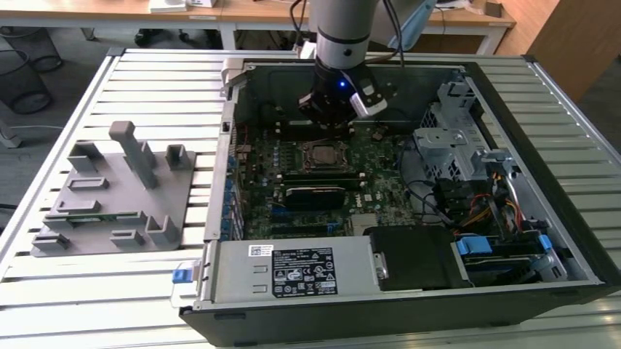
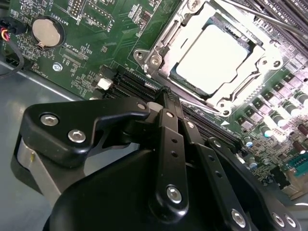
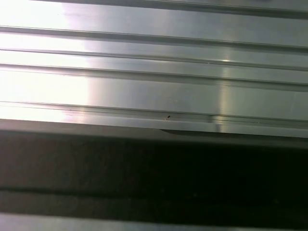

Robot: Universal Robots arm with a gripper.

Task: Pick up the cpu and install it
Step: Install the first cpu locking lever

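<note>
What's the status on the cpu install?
Gripper over the motherboard, just past the socket, carrying nothing that shows. Cpu already seated in the socket frame. Nothing lying on the chip.

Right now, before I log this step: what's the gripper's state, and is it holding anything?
Gripper: shut, holding nothing; the cpu sits in its socket on the motherboard.

motherboard (image 1: 335, 171): green
cpu (image 2: 219, 57): pale silver top
gripper (image 2: 166, 98): black
fixture block (image 1: 112, 193) beside the case: grey
table slats (image 3: 154, 72): silver ribbed
</note>
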